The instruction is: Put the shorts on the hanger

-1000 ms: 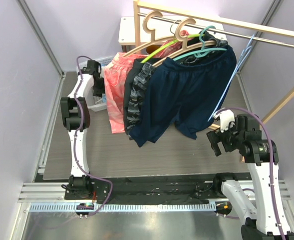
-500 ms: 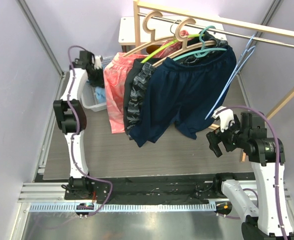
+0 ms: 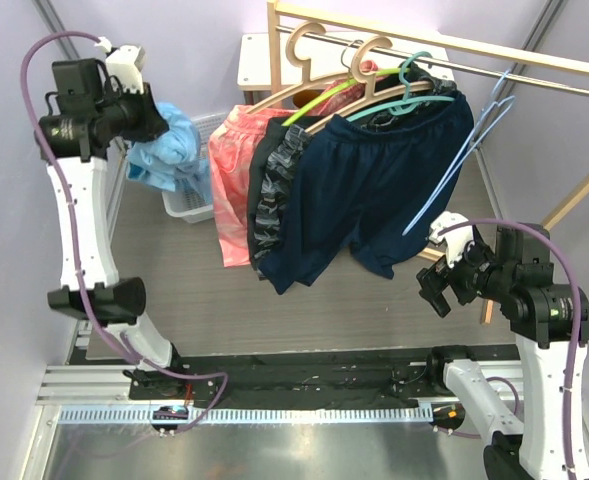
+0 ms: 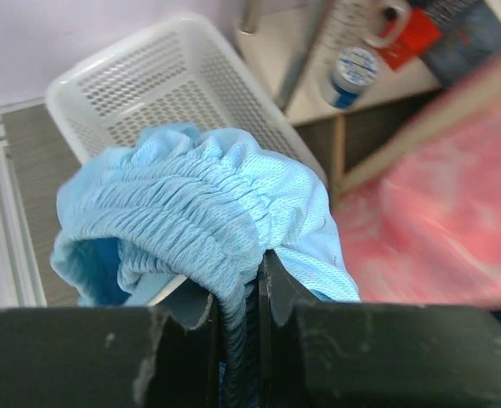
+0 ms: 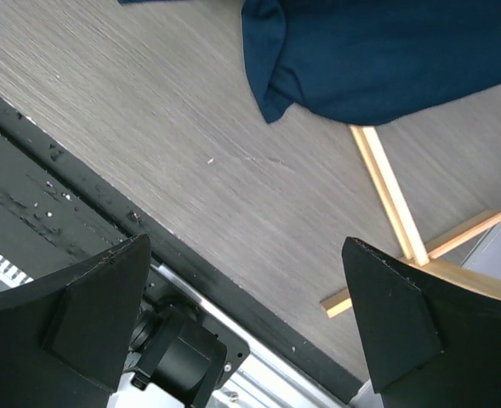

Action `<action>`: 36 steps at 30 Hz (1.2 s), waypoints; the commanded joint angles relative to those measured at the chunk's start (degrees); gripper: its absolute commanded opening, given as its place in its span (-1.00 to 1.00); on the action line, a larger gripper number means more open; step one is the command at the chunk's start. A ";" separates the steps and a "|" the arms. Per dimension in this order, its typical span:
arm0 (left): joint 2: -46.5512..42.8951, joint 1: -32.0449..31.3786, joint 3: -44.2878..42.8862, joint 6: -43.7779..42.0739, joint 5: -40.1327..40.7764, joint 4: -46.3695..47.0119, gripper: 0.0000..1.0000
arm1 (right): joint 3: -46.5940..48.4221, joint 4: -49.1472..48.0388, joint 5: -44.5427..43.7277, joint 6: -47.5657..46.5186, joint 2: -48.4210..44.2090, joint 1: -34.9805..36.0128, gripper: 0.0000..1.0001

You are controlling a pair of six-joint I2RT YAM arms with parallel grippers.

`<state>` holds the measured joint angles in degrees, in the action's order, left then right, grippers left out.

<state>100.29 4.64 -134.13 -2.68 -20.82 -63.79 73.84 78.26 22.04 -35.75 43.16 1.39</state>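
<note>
While the left gripper (image 4: 240, 293) sits clamped on the elastic waist of the light sky-blue fabric shorts (image 4: 203, 200), they bunch above the tabletop's (image 3: 374, 300) far left corner; the right gripper (image 5: 246, 285) gapes empty by the right edge, near the thin pale-blue wire hanger (image 3: 460, 155).

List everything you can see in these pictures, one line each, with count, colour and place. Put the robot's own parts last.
shorts: 1, sky-blue, hanging from left claw over basket
hanger: 1, pale-blue wire, bare, right end of rack
basket: 1, white, table's left side
pink shorts: 1, coral, leftmost on rack
patterned garment: 1, grey-black, between pink and navy
navy shorts: 1, navy, on rack
wooden hangers: 2, tan, on rack
plastic hangers: 2, green and teal, on rack
rack: 1, pale wood, back of table
table: 1, grey
left claw: 1, black, shut on shorts' waistband
right claw: 1, black, open, empty, over table's right
</note>
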 commanded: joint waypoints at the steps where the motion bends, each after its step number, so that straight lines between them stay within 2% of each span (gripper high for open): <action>1: -5.87 -0.51 -1.14 -7.22 -8.53 -10.28 -0.99 | 4.29 4.70 3.70 -2.57 1.58 -0.16 0.99; 5: -12.46 -2.27 3.59 -16.38 -9.68 -20.13 -0.99 | 6.31 6.99 5.90 -3.98 2.98 -0.16 1.00; 8: -18.70 -4.11 12.99 -23.31 -7.41 -24.61 -0.99 | 8.15 7.26 7.66 -3.19 4.56 -0.24 0.99; 10: -21.79 -8.05 18.51 -25.44 -4.95 -25.68 -0.99 | 10.61 7.78 9.76 -2.58 6.49 -0.16 0.99; 15: -27.16 -15.53 20.75 -29.31 -4.58 -31.12 -1.00 | 14.92 8.05 12.84 -1.52 9.49 -0.16 0.99; 18: -27.34 -19.84 17.68 -26.34 -4.84 -30.78 -0.99 | 15.80 8.05 14.34 -1.43 10.19 -0.16 0.99; 24: -24.97 -23.36 11.09 -21.93 -11.76 -29.81 -0.99 | 16.42 7.96 16.54 -1.34 10.54 -0.16 0.99; 27: -25.58 -23.54 7.23 -18.61 -14.77 -26.23 -0.99 | 17.38 6.66 16.54 -0.29 9.85 -0.24 0.99; 30: -27.25 -23.45 4.32 -12.02 -13.03 -17.79 -1.00 | 18.35 4.98 16.89 1.29 9.49 -0.07 0.99; 34: -29.00 -23.45 1.07 -5.25 -1.90 -7.87 -1.00 | 19.50 5.15 17.51 1.82 10.63 -0.24 0.99; 36: -29.89 -23.45 0.71 -4.45 0.33 -5.30 -1.00 | 19.32 4.89 17.68 1.91 10.81 -0.16 0.99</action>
<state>73.60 -18.65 -129.93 -13.61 -27.27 -79.24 91.57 78.54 37.93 -35.35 53.25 1.37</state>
